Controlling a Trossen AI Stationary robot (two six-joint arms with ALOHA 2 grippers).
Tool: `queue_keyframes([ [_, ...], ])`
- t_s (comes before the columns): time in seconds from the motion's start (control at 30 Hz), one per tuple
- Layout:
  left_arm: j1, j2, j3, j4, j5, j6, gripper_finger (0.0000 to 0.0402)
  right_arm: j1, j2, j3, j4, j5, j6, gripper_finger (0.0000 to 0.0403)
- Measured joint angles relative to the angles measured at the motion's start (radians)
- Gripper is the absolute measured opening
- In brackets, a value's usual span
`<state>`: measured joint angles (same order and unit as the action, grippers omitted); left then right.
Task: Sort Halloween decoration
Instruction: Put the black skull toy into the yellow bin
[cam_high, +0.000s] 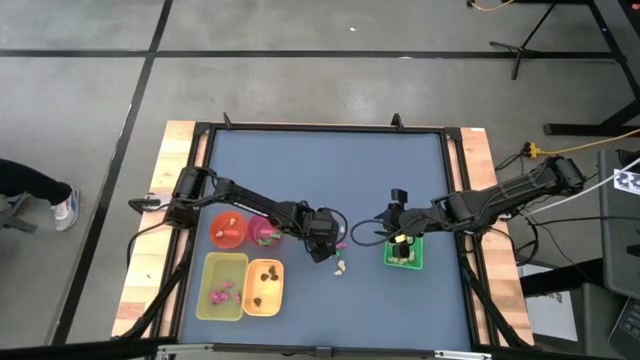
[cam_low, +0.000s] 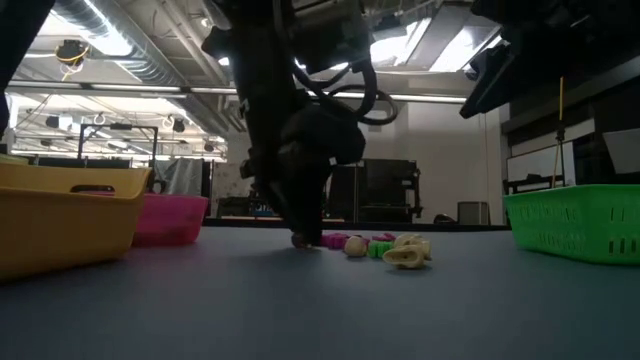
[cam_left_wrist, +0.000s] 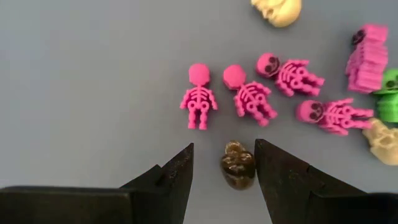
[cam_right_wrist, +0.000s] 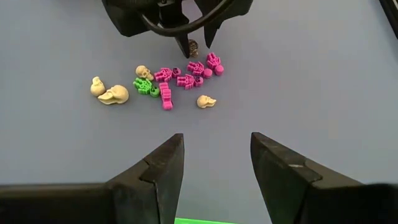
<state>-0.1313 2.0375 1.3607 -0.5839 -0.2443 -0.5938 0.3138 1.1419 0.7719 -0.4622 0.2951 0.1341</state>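
1. High view. The blue counter (cam_high: 320, 180) carries, at about 8 o'clock, an orange bowl (cam_high: 228, 230), a pink bowl (cam_high: 263, 232), a yellow tray (cam_high: 222, 286) and an orange tray (cam_high: 264, 287). A green basket (cam_high: 404, 252) sits at 4 o'clock. The left gripper (cam_high: 322, 252) is low near the centre, with the trinkets (cam_high: 341, 266) just beside it toward 5 o'clock. The right gripper (cam_high: 396, 222) is over the 12 o'clock edge of the green basket.

2. Low view. The left gripper (cam_low: 304, 238) reaches down to the counter (cam_low: 320, 300); the trinkets (cam_low: 385, 247) lie at 3 o'clock from its tip. The pink bowl (cam_low: 168, 219) and a yellow tray (cam_low: 65, 215) stand at 9 o'clock, the green basket (cam_low: 575, 220) at 3 o'clock.

3. Left wrist view. The jaws stand apart, one on each side of a dark brown skull (cam_left_wrist: 237, 165), which lies on the counter between them; contact cannot be told. Beyond lie four magenta skeletons (cam_left_wrist: 199, 96), a cream skull (cam_left_wrist: 277, 11), a green piece (cam_left_wrist: 389, 96) and other pieces.

4. Right wrist view. The right jaws stand apart and hold nothing. Farther off, the cluster of trinkets (cam_right_wrist: 163, 82) lies on the counter, with the left gripper (cam_right_wrist: 193, 45) set down at its far edge around the dark brown skull (cam_right_wrist: 193, 45).
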Motion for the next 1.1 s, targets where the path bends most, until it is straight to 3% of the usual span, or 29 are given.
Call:
queue_keyframes([
  [0.13, 0.001, 0.0, 0.0, -0.002, 0.002, 0.0, 0.0146, 0.0, 0.0, 0.0, 0.0, 0.0, 0.0, 0.0184],
  [0.67, 0.0, 0.006, 0.0, -0.007, 0.032, 0.002, 0.0051, 0.0, 0.0, 0.0, 0.001, 0.0, -0.002, 0.0184],
  [0.93, 0.0, 0.0, 0.0, -0.011, 0.034, 0.003, 0.0047, 0.0, 0.001, 0.0, 0.001, 0.0, -0.002, 0.0184],
  [1.1, 0.0, -0.043, 0.0, -0.018, 0.13, 0.005, 0.0046, 0.0, 0.001, 0.0, 0.003, 0.0, -0.002, 0.0184],
])
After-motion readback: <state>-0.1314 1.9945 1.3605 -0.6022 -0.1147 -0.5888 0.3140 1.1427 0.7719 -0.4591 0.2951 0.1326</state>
